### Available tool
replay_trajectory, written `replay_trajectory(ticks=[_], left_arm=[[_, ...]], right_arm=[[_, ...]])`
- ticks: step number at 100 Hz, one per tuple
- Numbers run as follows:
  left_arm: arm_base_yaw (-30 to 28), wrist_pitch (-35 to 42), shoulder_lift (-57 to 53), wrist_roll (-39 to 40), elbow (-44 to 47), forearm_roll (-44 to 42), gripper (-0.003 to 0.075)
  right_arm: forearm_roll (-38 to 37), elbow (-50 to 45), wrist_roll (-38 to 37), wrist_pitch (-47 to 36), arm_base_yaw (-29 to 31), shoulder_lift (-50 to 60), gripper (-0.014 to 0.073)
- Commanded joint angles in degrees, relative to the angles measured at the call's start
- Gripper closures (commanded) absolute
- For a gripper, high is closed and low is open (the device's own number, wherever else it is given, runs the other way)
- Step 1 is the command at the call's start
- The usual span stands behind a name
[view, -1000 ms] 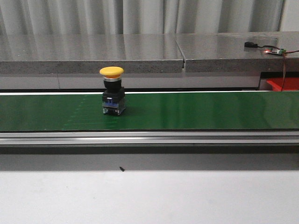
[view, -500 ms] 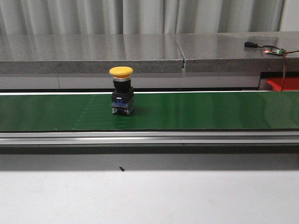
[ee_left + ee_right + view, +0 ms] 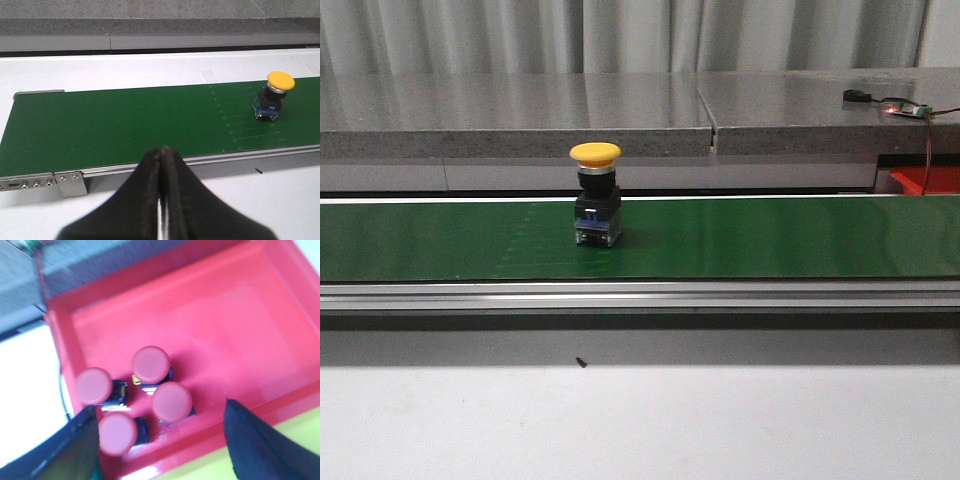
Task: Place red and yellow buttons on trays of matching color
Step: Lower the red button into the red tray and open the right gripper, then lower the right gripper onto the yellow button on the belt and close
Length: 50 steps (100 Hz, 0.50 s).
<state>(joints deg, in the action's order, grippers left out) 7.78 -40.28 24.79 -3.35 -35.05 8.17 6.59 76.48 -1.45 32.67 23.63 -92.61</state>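
Your yellow mushroom-head push button [image 3: 596, 194] stands upright on the green conveyor belt [image 3: 770, 238], unheld. Your left tool [image 3: 161, 165], fingers together, waits beside that belt; your right tool [image 3: 160, 440], fingers apart, hangs empty over the red plastic tray [image 3: 240, 305] holding four red-capped buttons [image 3: 171, 401].

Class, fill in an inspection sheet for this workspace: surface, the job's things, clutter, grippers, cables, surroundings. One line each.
Surface: green belt, flat, running left to right.
Job's things: yellow button upright on the belt; four red buttons inside the red tray; a yellow edge shows beside that tray.
Clutter: small dark speck on the pale table.
Grippers: left gripper shut, holding nothing, short of the belt; right gripper open above the red tray.
Cables: thin wire at a small lit board, far right.
Surroundings: grey stone ledge, pale curtain behind.
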Motion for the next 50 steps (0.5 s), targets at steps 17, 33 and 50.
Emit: replay_trajectory(ticks=[17, 33, 50], left_arm=[[0.43, 4.6, 0.33, 0.44, -1.53, 0.57, 0.0739], [0.43, 4.6, 0.33, 0.44, -1.53, 0.57, 0.0739], [0.43, 4.6, 0.33, 0.44, -1.53, 0.57, 0.0739]], right_arm=[[0.91, -0.88, 2.87, 2.76, -5.44, 13.28, 0.0066], [0.91, -0.88, 3.59, 6.36, -12.5, 15.74, 0.0066], [0.91, -0.88, 4.08, 10.43, -21.63, 15.34, 0.0066]])
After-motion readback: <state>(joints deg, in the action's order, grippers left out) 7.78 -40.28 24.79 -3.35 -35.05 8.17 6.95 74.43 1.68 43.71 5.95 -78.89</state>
